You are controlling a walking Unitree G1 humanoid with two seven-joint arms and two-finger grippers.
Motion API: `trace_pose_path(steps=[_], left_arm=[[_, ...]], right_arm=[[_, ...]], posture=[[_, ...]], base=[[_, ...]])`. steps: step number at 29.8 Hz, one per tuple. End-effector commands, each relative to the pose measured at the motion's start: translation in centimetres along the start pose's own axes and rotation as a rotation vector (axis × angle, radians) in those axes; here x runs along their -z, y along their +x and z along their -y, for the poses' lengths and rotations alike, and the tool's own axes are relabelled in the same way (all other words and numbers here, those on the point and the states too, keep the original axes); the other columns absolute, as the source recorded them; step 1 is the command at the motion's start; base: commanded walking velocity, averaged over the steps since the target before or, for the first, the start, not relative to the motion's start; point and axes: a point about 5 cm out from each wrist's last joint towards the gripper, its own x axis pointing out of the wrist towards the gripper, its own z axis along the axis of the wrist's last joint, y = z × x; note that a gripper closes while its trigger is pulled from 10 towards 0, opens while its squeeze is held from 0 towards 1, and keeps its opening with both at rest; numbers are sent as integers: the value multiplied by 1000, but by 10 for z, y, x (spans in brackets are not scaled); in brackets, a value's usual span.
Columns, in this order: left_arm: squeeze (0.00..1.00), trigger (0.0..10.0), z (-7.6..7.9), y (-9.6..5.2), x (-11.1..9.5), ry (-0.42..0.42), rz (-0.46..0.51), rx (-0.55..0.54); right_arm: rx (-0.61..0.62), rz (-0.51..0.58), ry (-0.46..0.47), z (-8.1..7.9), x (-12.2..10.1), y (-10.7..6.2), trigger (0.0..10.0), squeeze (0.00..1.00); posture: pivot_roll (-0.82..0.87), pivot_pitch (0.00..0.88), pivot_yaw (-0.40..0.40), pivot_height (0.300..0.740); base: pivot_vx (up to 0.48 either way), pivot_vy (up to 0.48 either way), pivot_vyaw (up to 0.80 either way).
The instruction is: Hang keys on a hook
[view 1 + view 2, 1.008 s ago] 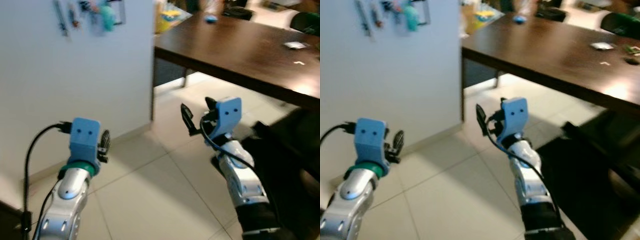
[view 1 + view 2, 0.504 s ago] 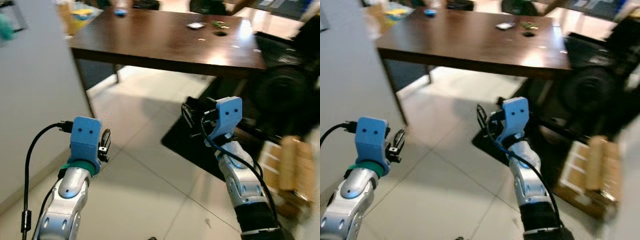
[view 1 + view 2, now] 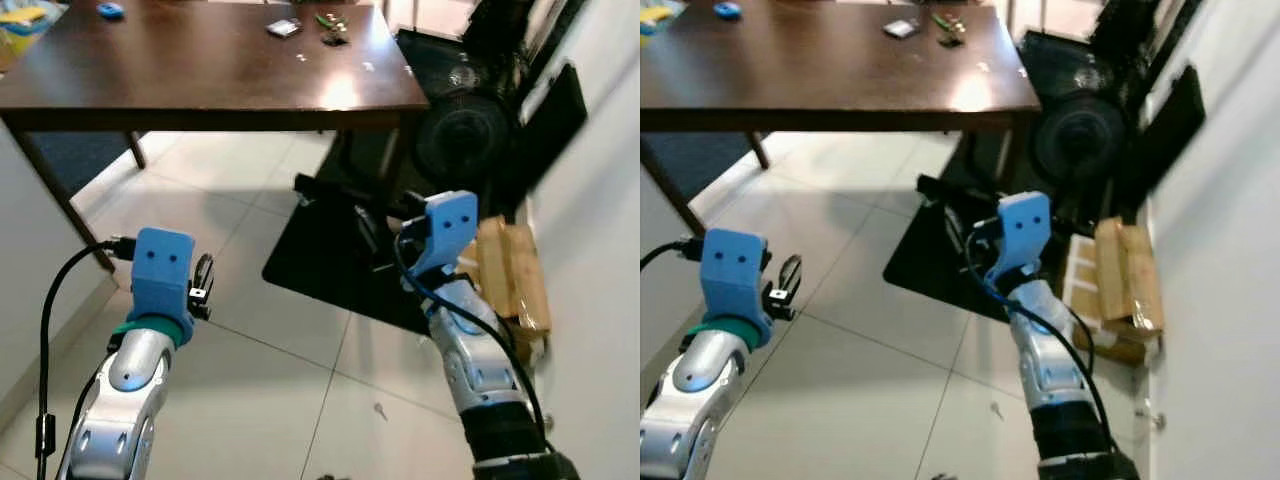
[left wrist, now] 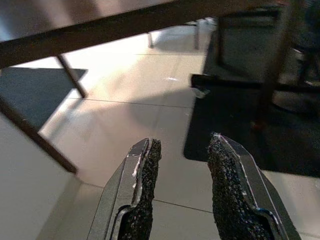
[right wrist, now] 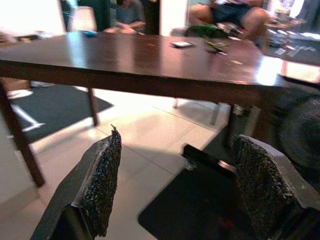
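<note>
From the head cameras, I see both arms raised over a pale tiled floor [image 3: 250, 370], nothing held in either. The left gripper [image 3: 203, 285] hangs near the wall edge; whether its fingers are parted is clearer from its wrist. The right gripper [image 3: 372, 232] points toward a black mat [image 3: 310, 262] under a dark wooden table [image 3: 200, 70]. Small items lie on the tabletop [image 3: 330, 28], too small to name; I cannot say any are the keys. A tiny object sits on the floor [image 3: 379, 409] near the right arm, possibly a key, though I cannot tell. A black fan [image 3: 462, 135] and a cardboard box [image 3: 510, 275] stand by the right-hand wall.

The left wrist view shows its fingers [image 4: 145, 190] a narrow gap apart, empty, over tile and mat.

The right wrist view shows its fingers [image 5: 102, 182] spread wide, empty, facing the table; seated people [image 5: 235, 12] are beyond it.

My judgement: I'm in the search stage. I should slow the turn, steady the head, and identify keys and hook before reaching.
</note>
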Motion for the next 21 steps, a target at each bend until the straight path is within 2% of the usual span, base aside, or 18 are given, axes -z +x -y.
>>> trace_pose_path(steps=[1,12,21], left_arm=[[0,10000,1,-1,7,29,-14,-5],[0,10000,1,2,7,47,-5,-1],[0,10000,2,5,8,68,3,-5]], right_arm=[[8,-15,-4,2,5,-3,10000,0],[7,-25,-6,-1,9,0,10000,0],[3,-23,-12,-2,10,2,10000,0]], posture=[[-39,64,77,740],[-38,48,79,740],[-35,45,77,740]], base=[[0,0,-800],[0,0,-800],[40,0,0]])
